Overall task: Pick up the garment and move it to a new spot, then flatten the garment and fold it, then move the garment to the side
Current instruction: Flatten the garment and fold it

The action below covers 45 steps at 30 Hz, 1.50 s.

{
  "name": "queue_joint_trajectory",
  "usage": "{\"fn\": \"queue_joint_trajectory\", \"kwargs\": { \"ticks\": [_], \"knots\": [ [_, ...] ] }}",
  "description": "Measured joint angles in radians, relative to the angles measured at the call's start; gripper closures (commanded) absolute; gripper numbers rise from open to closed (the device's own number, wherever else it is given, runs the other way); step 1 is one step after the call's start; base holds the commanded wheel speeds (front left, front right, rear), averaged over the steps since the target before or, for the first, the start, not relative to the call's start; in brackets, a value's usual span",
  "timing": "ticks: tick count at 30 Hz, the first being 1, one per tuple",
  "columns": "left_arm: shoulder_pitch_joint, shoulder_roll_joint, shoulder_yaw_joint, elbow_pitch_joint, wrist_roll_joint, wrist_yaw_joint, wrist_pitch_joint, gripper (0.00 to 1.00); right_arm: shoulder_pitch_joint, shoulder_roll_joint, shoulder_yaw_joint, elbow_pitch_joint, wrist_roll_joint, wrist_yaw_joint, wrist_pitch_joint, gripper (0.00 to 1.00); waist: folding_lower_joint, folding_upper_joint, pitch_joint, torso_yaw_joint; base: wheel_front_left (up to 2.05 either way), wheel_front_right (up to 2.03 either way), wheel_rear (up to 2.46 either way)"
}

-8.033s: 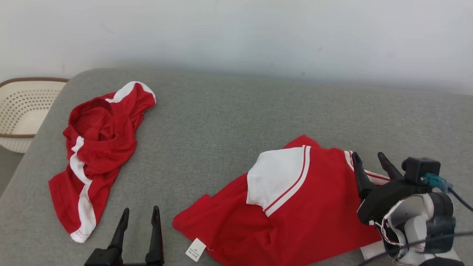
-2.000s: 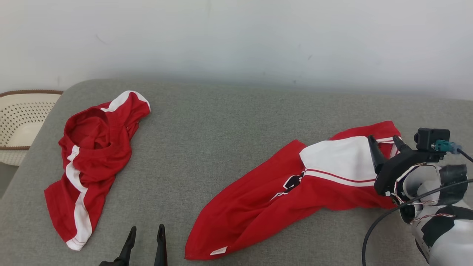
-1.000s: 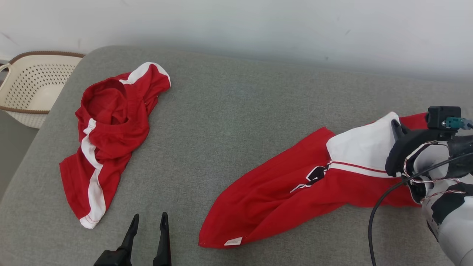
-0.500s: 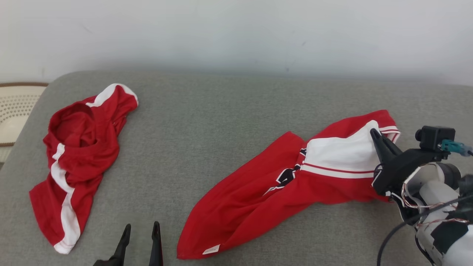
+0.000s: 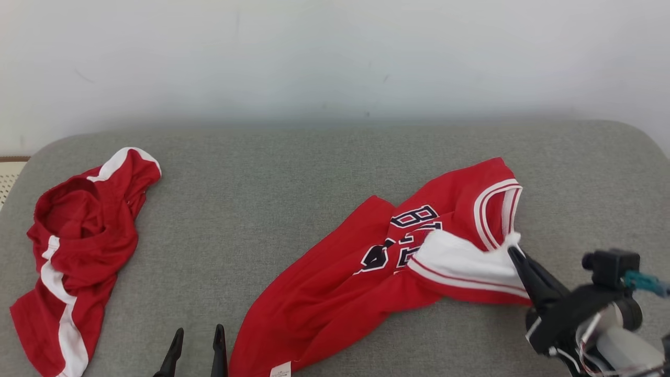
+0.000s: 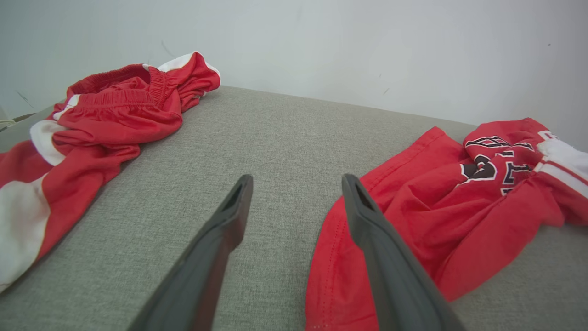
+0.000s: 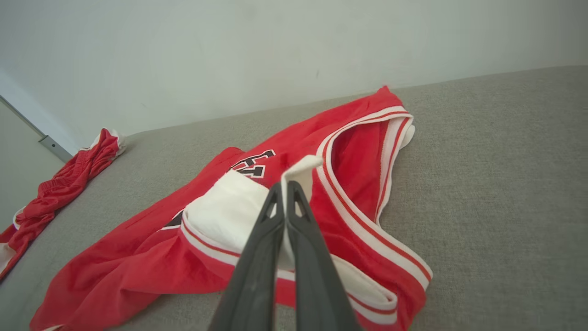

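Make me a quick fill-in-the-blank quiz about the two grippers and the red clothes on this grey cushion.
The right gripper is shut on the ____ fabric of the jersey.
The left gripper is ____ and holds nothing.
The shorts lie to the robot's ____ of the jersey.
Missing words: white; open; left.

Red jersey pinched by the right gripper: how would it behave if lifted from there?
Probably floppy: the red jersey lies creased and bunched, so it would hang limp from the right gripper. Likely light: folds look thin. Its far end may drag on the grey cushion.
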Motion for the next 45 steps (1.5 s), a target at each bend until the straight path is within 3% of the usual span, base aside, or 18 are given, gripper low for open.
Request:
{"fn": "queue_joint_trajectory", "kwargs": {
  "ticks": [10,11,12,20,29,45],
  "knots": [
    [0.021,0.000,0.004,0.001,0.000,0.000,0.000,0.00,0.174,-0.062,-0.032,-0.096,-0.019,0.000,-0.002,1.00,-0.0001,0.0000,-0.009,-0.019,0.00,0.00,0.00],
    [0.021,0.000,0.004,0.001,0.000,-0.001,0.000,0.00,0.188,-0.064,-0.042,-0.094,-0.027,0.000,0.000,0.05,0.0000,-0.0001,-0.011,-0.021,0.00,0.00,0.00],
    [0.021,0.000,0.004,0.001,0.000,-0.002,0.000,0.00,0.199,-0.064,-0.053,-0.092,-0.034,0.000,0.000,0.00,0.0000,0.0000,-0.012,-0.022,0.00,0.00,0.00],
    [0.021,0.000,0.009,-0.002,0.000,-0.003,0.000,0.00,0.286,-0.044,-0.171,-0.154,-0.029,0.000,-0.026,0.00,0.0001,0.0000,-0.019,-0.017,0.00,0.00,0.00],
    [0.027,0.000,0.013,-0.010,-0.001,-0.001,0.000,0.00,0.366,-0.030,-0.285,-0.169,-0.117,0.000,-0.011,0.00,0.0001,0.0000,-0.020,-0.005,0.00,0.00,0.00],
    [0.035,0.000,0.011,-0.028,-0.004,0.014,0.000,0.00,0.461,0.087,-0.449,-0.128,-0.250,0.000,0.088,0.00,0.0001,0.0000,-0.006,0.010,0.00,0.00,0.00]
  ]
}}
